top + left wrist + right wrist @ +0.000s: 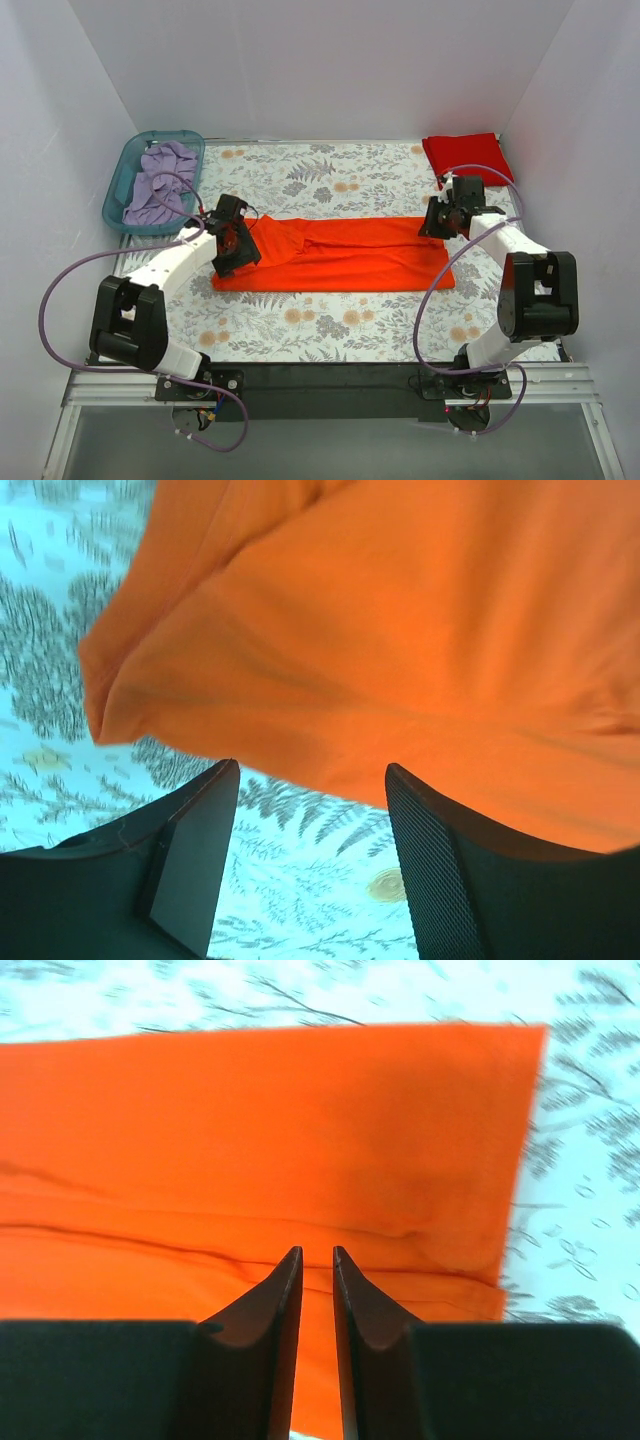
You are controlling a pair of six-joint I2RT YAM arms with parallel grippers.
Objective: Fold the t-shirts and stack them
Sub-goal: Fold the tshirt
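Folding of the bright orange cloth t-shirt (345, 258) is in hand: it is laid as a long strip on the floral desk (330, 325). The left tool (310, 772) is held wide at the sleeve end; the right tool (317, 1252) is narrowed, any grip on cloth unclear. A crosswise fold is likely called for next, so one end must be gripped.

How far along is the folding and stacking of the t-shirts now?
Done: the deep red cloth t-shirt lies folded at the far right corner. In hand: the bright orange cloth t-shirt is a long folded strip, left jaws open over one end, right jaws almost closed over the other. Remaining: folding it shorter, stacking it on the red one.
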